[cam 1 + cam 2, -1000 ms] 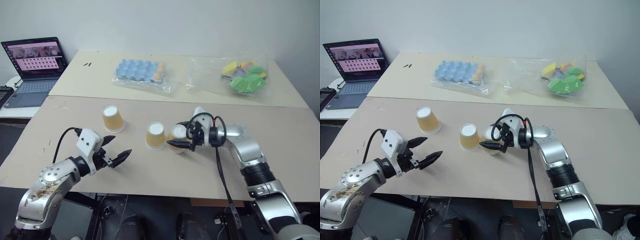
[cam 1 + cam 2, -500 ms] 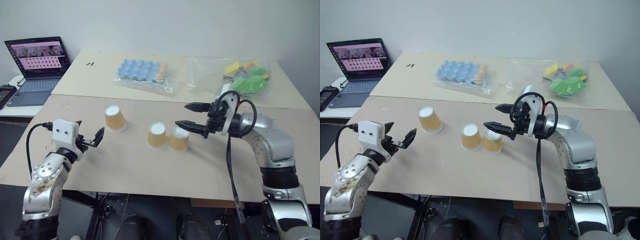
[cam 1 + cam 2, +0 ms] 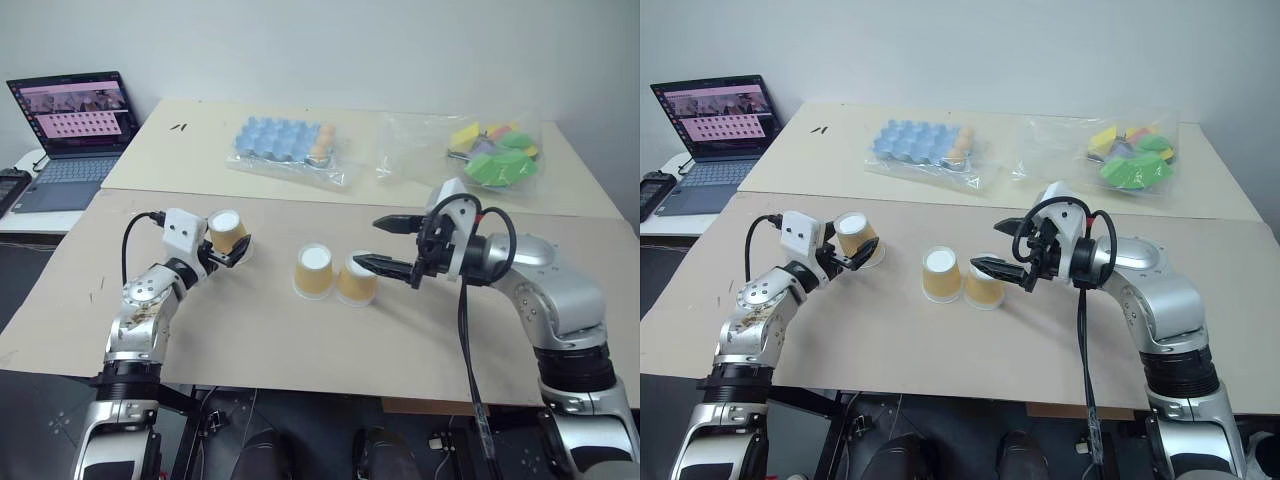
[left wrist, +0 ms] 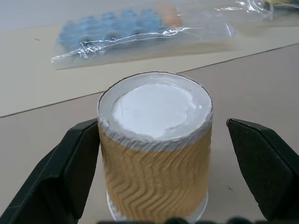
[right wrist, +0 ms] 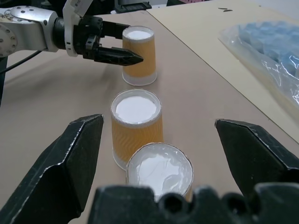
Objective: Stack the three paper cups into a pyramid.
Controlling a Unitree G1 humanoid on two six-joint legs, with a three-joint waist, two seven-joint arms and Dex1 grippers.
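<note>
A paper cup (image 4: 155,149) stands upside down on the bench (image 4: 252,84) between the spread fingers (image 4: 63,175) of my left hand (image 4: 163,182); one finger touches its side. Behind lies a bagged blue tray (image 4: 117,28).

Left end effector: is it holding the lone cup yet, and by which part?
No. The left end effector is open, its fingers either side of the lone cup, not clamped.

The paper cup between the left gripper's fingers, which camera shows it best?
The left wrist view: the lone cup stands upside down, close up, between the open left gripper's fingers. Both head views show it small, beside the gripper. The right wrist view shows it far off, beyond the other two cups.
</note>
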